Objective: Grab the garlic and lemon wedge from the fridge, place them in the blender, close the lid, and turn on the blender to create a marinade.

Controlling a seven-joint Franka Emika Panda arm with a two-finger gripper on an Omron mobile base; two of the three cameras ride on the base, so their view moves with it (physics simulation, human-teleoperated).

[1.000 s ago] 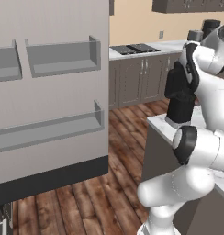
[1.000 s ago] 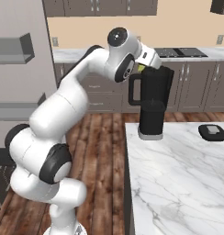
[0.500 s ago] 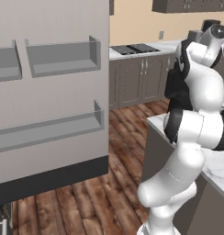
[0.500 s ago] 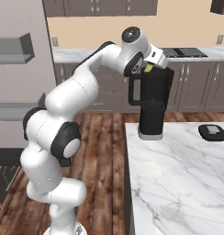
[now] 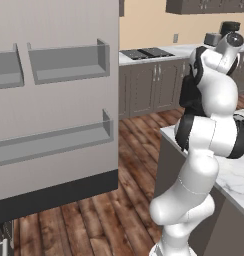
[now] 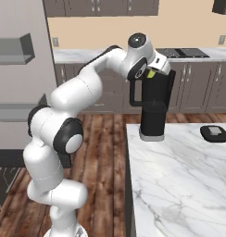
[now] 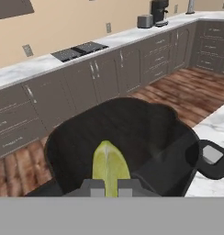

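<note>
Holding a yellow-green lemon wedge [image 7: 110,166] between its two dark tips, my tool [image 7: 111,185] sits pinched narrow on the fruit, poised right over the open mouth of the black blender jug [image 7: 127,137]. Through the hand view I look straight down into the jug's dark hollow, and the wedge stands up from the tips with its pointed end towards the jug's middle. From the right base view I see a sliver of that same yellow-green wedge [image 6: 152,73] at the tool [image 6: 156,74], just above the rim of the tall black jug with its side loop handle [image 6: 154,99], which stands on its black base with a grey bottom rim near the left edge of the white marbled desk [image 6: 179,185]. I cannot tell whether the wedge touches the jug's rim or hangs clear of it.

Further right on the same desk, well apart from the blender, lies the small flat black lid with a grey square cap [image 6: 215,133]; the hand view shows it [image 7: 212,158] just beyond the jug's wall. In the left base view my white arm covers most of the jug [image 5: 190,95]. The tall grey fridge door with its clear bins [image 5: 54,100] stands open at the left of that view, well apart from the desk across the brown wooden floor [image 5: 94,220].
</note>
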